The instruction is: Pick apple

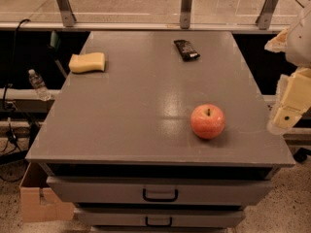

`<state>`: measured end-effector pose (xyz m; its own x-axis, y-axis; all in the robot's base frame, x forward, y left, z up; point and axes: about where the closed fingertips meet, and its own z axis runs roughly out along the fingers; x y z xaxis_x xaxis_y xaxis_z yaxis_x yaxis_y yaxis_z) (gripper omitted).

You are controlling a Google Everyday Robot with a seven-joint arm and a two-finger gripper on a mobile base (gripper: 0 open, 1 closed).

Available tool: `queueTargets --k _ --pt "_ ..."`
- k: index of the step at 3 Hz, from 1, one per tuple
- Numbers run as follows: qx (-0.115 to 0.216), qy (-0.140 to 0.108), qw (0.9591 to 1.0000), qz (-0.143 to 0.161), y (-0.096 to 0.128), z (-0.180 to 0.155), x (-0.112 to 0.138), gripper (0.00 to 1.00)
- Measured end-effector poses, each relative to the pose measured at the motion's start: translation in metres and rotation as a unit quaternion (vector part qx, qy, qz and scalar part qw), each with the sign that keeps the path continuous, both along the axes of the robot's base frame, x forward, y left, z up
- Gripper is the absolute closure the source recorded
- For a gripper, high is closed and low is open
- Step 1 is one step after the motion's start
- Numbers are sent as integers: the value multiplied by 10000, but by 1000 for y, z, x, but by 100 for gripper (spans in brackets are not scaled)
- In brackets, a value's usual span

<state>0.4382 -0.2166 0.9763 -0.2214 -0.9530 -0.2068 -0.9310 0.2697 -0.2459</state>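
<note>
The grey cabinet (146,110) has two drawers in view. The upper drawer (160,191) and lower drawer (159,218) are both pushed in, each with a dark handle, so their contents are hidden. A cardboard box (36,200) sits on the floor at the cabinet's front left corner, and what it holds cannot be made out. The apple (208,121) rests on the cabinet top in the front right area, near the front edge. It stands upright with its dark stem pointing up from the dimple, and it is round with no clear long axis. The gripper (287,111) hangs just off the cabinet's right edge, apart from the apple, and it is open. A yellow sponge (87,62) and a dark packet (186,49) lie towards the back.
</note>
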Motion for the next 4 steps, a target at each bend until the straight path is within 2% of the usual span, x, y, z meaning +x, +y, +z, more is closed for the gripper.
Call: queueTargets --k 1,2,3,4 --pt "4 -12 10000 2 0 1 0 0" --pt "424 -36 9990 128 3 -9 5 0" --pt "1238 75 9920 252 12 -39 15 0" --pt "1859 276 9814 377 29 -64 19 0"
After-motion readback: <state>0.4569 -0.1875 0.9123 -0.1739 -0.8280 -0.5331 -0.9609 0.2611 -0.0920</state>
